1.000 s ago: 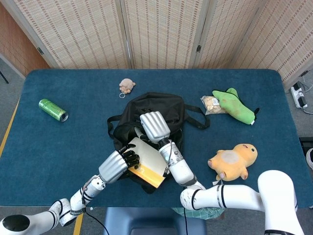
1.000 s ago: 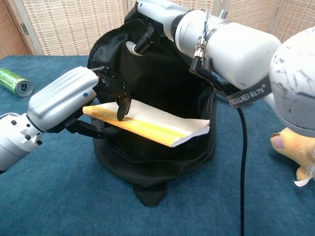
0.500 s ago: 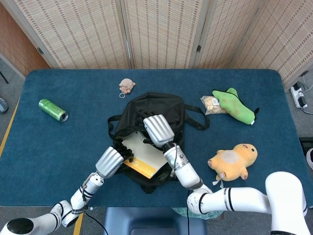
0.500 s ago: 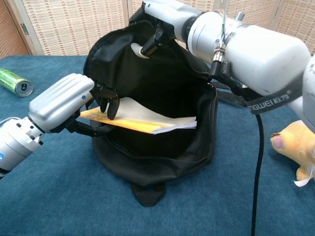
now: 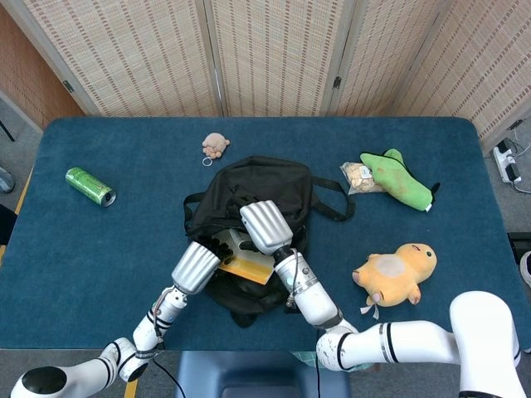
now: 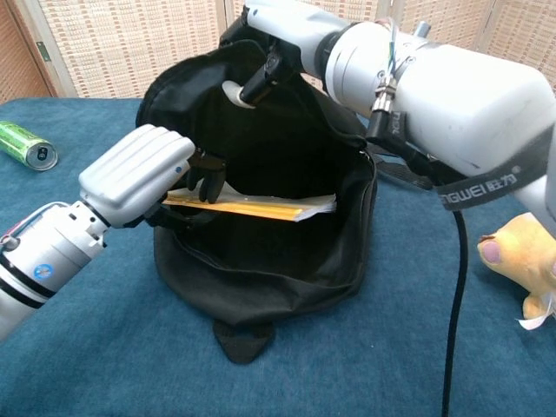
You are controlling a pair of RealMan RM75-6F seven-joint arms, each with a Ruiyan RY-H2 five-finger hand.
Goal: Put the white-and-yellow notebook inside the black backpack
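The black backpack (image 5: 249,178) lies at the table's middle, its mouth facing the robot and held wide open (image 6: 261,261). My left hand (image 6: 143,169) grips the white-and-yellow notebook (image 6: 252,207) at its left end, and the book lies flat inside the bag's opening. From the head view the left hand (image 5: 197,265) sits at the bag's near left and only a yellow-and-white strip of the notebook (image 5: 246,266) shows. My right hand (image 5: 264,225) holds the bag's upper rim lifted (image 6: 261,65), above the notebook.
A green can (image 5: 90,186) lies at the far left. A small tan plush keychain (image 5: 215,146) sits behind the bag. A green plush with a snack bag (image 5: 396,180) is at the right, and an orange plush toy (image 5: 396,273) lies nearer the front right.
My left hand has pushed the notebook further into the backpack; it now lies level and mostly inside. The right hand keeps the rim lifted.
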